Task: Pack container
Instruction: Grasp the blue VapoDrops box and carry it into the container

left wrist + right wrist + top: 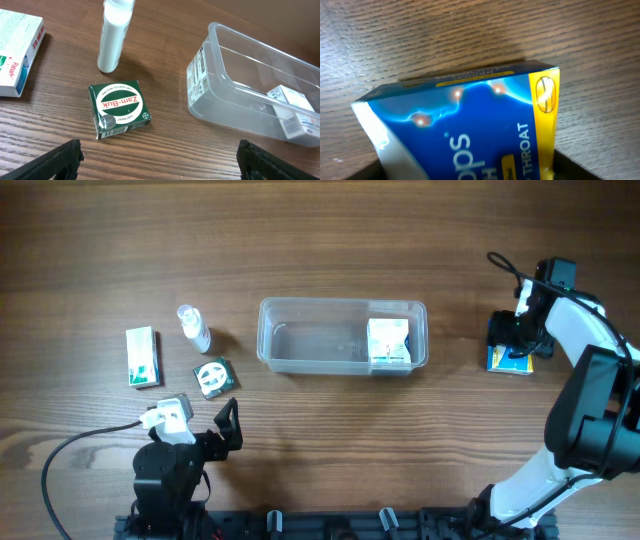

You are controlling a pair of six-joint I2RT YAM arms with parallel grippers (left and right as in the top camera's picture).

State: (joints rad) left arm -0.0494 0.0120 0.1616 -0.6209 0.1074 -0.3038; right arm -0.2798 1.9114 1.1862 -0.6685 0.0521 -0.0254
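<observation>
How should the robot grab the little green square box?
Probably from straight above, the left gripper pinching the green box across its two free side walls. It lies flat and low, and the spray bottle stands close behind its far edge.

Mostly hidden under the right gripper (514,333), blue box (510,364), close up cropped at the lower edge with lettering only partly readable, grip unclear, ahead-left of the left gripper (160,162) white box (15,55) cut off, spray bottle (114,40) top cropped, ahead-right container (235,107) cropped.
</observation>
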